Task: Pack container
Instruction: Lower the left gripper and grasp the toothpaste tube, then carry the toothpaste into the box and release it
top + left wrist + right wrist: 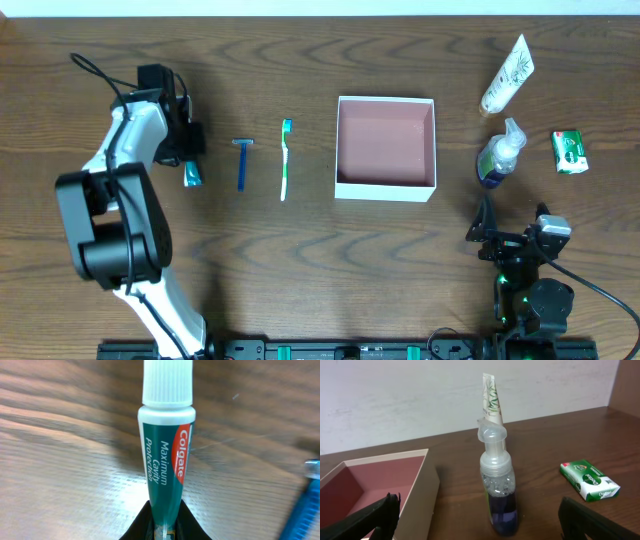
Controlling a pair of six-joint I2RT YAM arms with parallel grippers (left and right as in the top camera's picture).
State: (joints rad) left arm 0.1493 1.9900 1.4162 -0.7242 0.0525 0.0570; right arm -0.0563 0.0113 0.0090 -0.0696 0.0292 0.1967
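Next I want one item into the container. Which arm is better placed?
Left, probably: the left gripper is clamped on the Colgate tube, left of the container, while the right gripper hangs open and empty, short of the pump bottle.

The place is shown to be a robotics lab bench. Two robot arms, the left arm (120, 215) and the right arm (532, 295), are fixed at the near edge of a dark wooden table (300, 260), and a black cable (603, 291) is trailed from the right one. A plain white wall (410, 400) is seen behind. A toothpaste tube (165, 470), razor (242, 163), toothbrush (285, 160), box (385, 190), pump bottle (498, 155) and soap pack (569, 152) are laid out in a spaced row.
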